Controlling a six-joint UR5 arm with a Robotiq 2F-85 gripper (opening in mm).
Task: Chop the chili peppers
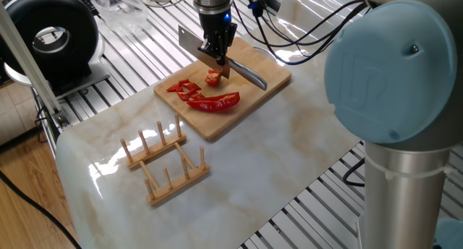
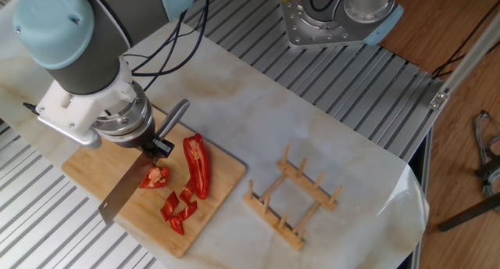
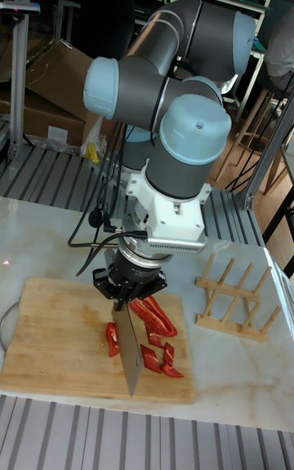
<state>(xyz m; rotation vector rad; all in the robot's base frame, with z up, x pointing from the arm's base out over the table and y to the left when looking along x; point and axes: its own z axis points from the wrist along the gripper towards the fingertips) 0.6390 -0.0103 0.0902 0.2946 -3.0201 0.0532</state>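
Knife (image 2: 125, 192) overhangs chili peppers (image 2: 195, 169); wooden rack (image 2: 291, 199) apparently well apart

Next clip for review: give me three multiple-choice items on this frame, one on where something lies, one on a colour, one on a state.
1. Where do the chili peppers lie?
A. on the wooden cutting board
B. on the wooden rack
C. on the bare table

2. What colour are the peppers?
A. green
B. red
C. yellow

3. What state is the pincer in?
A. open and free
B. shut on a pepper
C. shut on the knife

Answers:
1 A: every piece rests on the board, apart from the wooden rack.
2 B: both fixed views show glossy red.
3 C: the pincer grips the knife's heel, its blade angled over a small cut piece.
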